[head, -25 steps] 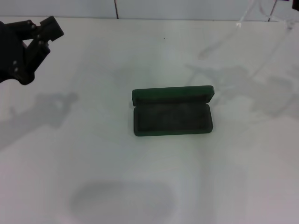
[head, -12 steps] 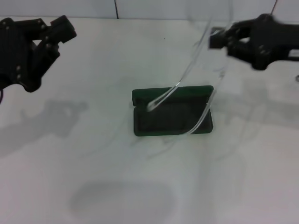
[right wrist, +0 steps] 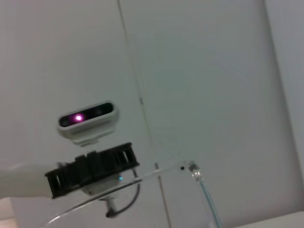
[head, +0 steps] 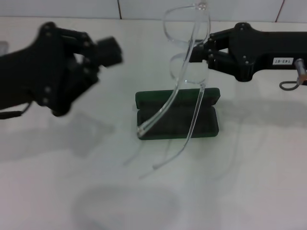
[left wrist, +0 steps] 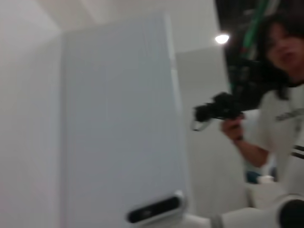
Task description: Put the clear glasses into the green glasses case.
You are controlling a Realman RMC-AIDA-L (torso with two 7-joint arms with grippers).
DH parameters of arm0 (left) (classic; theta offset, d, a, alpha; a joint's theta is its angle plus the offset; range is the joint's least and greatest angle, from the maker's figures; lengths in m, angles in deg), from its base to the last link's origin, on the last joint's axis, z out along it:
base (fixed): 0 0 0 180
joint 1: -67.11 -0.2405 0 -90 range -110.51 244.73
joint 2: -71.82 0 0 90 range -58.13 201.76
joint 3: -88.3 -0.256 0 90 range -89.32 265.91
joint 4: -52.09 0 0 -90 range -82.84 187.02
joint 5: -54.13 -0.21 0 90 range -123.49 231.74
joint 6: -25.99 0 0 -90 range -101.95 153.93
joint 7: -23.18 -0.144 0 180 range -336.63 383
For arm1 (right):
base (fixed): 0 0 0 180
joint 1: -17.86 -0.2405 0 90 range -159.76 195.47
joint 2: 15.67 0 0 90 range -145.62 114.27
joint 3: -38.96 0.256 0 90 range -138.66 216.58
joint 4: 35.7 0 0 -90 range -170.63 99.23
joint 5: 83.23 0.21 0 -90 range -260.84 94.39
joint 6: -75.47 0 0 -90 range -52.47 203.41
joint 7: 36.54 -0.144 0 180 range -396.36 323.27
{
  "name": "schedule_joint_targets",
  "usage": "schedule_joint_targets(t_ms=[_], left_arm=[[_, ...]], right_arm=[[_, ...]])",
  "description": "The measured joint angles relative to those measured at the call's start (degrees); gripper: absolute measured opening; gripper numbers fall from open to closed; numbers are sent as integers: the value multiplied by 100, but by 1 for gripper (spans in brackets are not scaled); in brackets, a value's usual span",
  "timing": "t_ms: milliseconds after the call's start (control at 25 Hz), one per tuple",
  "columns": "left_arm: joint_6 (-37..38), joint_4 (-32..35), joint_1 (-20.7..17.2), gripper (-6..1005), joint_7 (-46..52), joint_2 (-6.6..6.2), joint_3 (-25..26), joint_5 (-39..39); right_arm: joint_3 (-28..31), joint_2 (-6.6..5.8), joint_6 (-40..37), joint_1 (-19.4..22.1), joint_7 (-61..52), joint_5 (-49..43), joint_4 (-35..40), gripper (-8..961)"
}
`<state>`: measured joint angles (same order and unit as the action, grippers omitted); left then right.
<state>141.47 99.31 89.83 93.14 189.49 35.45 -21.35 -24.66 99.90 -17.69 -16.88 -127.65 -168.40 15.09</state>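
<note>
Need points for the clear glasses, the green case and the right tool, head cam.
clear glasses (head: 184, 28): head view, on the lens front.
green glasses case (head: 165, 98): head view, on the raised lid.
right tool (head: 204, 50): head view, at its fingertips, pinching the glasses' frame edge.

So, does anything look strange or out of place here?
Only the clear glasses: the right end effector holds them in the air, arms unfolded and hanging over the open green glasses case. Left end effector holds nothing.

white table (head: 249, 182) | pale tiled wall (head: 144, 8) | ceiling lamp (left wrist: 222, 38) lit
</note>
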Motion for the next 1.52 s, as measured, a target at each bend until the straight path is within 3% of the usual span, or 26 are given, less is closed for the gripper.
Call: schedule_joint_targets(t_ms=[120, 400, 800, 1040, 1520], left_arm=[[2, 0, 171, 32, -8, 3, -341, 0], [6, 10, 480, 31, -48, 89, -467, 119], [89, 99, 563, 31, -65, 85, -845, 738], [-151, 96, 649, 30, -171, 144, -850, 499], [-584, 79, 528, 27, -320, 165, -818, 227]], right_arm=[[0, 0, -202, -122, 49, 21, -164, 97], [-28, -6, -524, -346, 167, 81, -544, 96], [-30, -14, -516, -653, 429, 39, -1243, 96], [-32, -10, -469, -867, 531, 33, -1508, 96], [-46, 18, -493, -914, 533, 63, -1518, 96]])
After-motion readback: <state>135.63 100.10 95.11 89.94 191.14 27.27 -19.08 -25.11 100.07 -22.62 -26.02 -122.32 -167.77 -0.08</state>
